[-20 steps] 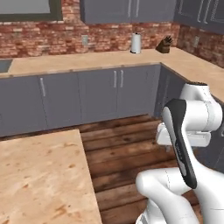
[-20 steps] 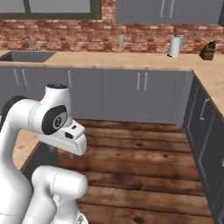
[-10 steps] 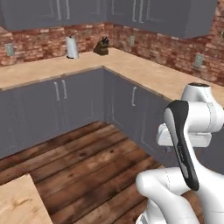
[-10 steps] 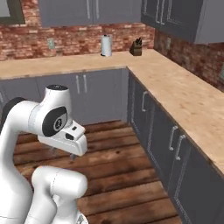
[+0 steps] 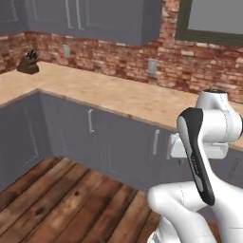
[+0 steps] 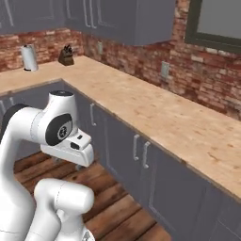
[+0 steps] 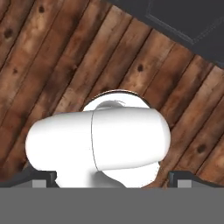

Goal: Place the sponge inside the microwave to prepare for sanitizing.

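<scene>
The sponge and the microwave are out of view. My gripper [image 7: 111, 178] hangs folded in front of the arm and points down at the wooden floor [image 7: 52, 65]. Its two dark fingertips [image 7: 40, 176] stand far apart at the bottom corners of the hand view, with nothing between them. In the left base view the white hand [image 5: 197, 147] sits tucked against the arm, and in the right base view the hand [image 6: 70, 148] does the same.
A long wooden counter [image 6: 155, 117] over grey cabinets [image 5: 118, 147] runs along a brick wall. A knife block [image 5: 28, 64] stands at the far corner and a paper towel roll [image 6: 29, 57] beyond it. A dark-framed window [image 5: 216, 19] is on the wall. Open floor lies left.
The whole picture has swung as the base turned: the knife block and paper roll slid to the left and a new stretch of counter came into view. The arm keeps its folded pose.
</scene>
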Robot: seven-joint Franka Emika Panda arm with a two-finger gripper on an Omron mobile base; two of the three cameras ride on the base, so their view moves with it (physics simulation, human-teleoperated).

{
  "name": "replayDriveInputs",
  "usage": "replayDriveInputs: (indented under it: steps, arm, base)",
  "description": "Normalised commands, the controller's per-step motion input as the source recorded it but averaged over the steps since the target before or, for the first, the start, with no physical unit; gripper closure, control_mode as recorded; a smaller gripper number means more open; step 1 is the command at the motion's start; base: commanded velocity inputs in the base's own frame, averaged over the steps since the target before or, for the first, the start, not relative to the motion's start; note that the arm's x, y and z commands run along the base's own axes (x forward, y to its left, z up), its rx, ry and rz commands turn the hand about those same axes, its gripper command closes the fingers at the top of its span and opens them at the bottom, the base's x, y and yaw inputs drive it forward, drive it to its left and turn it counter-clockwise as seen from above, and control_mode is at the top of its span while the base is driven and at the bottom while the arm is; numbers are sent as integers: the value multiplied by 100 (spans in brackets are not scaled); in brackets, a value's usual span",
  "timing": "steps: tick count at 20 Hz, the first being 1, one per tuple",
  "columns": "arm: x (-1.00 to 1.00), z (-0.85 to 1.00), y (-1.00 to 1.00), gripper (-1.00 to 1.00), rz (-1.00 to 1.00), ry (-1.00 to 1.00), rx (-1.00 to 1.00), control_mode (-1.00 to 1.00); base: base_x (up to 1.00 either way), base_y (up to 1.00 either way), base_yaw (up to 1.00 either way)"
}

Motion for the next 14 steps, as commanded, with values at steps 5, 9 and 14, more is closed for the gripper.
replayDriveInputs:
  steps: [5, 9, 14]
  arm:
    - [0, 0, 0, -100, 0, 0, 0, 100]
    - [0, 0, 0, -100, 0, 0, 0, 100]
    - [0, 0, 0, -100, 0, 0, 0, 100]
  base:
    - [68, 0, -77]
    - [70, 0, -76]
    - [75, 0, -74]
